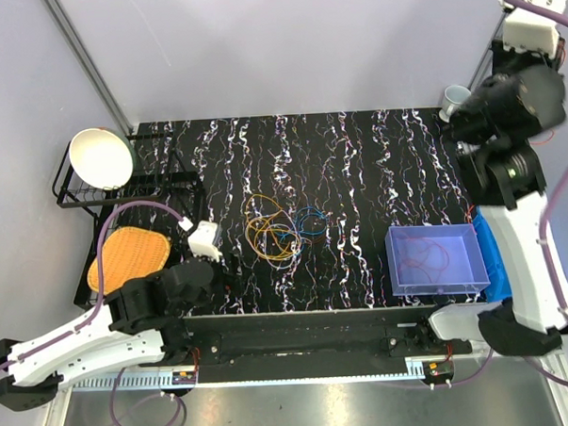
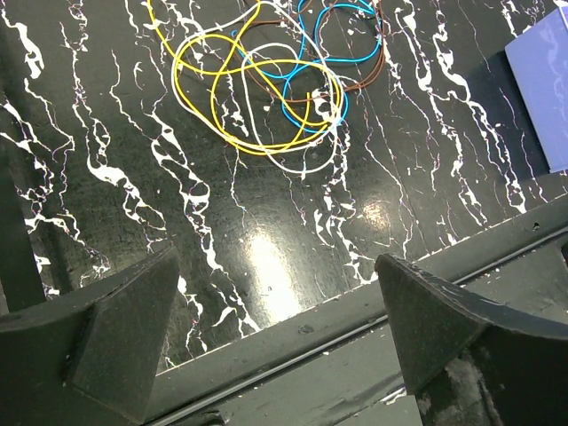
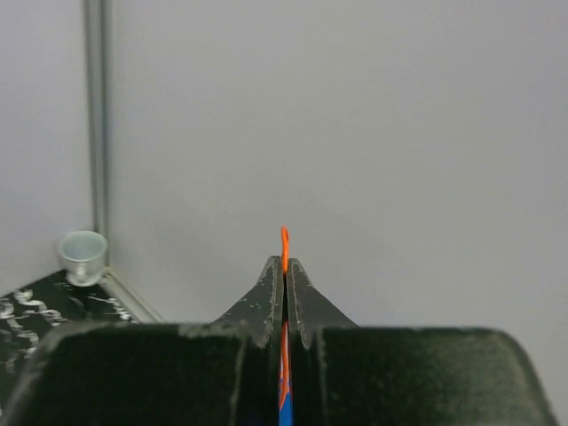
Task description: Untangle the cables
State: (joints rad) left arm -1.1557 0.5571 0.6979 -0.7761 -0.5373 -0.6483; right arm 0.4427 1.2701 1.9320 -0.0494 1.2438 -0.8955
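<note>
The cables [image 1: 275, 230] lie in a loose tangle at the middle of the black marbled table: yellow, white, blue and brown loops [image 2: 266, 89] crossing one another. My left gripper [image 2: 275, 293] hovers open over the table's near edge, short of the tangle, with nothing between its fingers [image 2: 124, 328]. My right gripper [image 3: 285, 266] is raised at the back right, pointing at the grey wall. It is shut on a thin orange cable [image 3: 284, 240] whose end sticks out past the fingertips.
A translucent purple bin [image 1: 436, 289] sits at the right front with a thin reddish wire [image 1: 427, 259] inside, and something blue [image 1: 493, 256] beside it. A small cup [image 1: 455, 96] stands at the back right corner. At left are a black rack with a white bowl [image 1: 101, 157] and an orange woven mat [image 1: 127, 256].
</note>
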